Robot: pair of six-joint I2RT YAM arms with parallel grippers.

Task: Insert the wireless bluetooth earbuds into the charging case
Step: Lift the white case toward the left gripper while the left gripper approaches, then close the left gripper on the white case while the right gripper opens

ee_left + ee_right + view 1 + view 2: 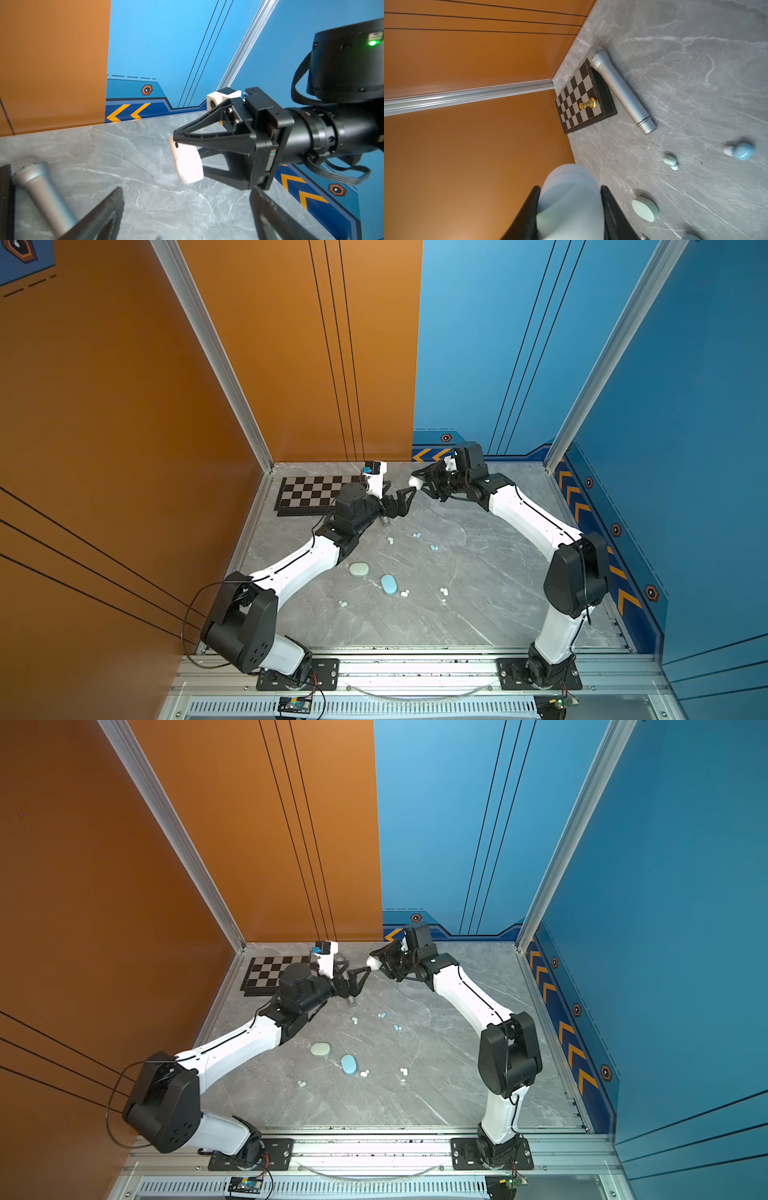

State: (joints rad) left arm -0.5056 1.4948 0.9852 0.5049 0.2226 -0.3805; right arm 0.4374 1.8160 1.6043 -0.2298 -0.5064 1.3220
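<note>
I am clamping the right gripper (pixel 570 199) on the white charging case (pixel 188 166), which is jutting toward my left gripper (pixel 400 491). The left jaws are standing apart, just beside its free end.

left arm (pixel 303 560), right arm (pixel 528 510): white shells, rounded black joints | left gripper (pixel 402 502), right gripper (pixel 420 482): black triangular open-frame fingers | black mount plates (pixel 326 672), silver screws, on base rail (pixel 415 668) | black cable loop (pixel 185 626) above rail's left end | green light (pixel 372 43) on right arm's joint housing
</note>
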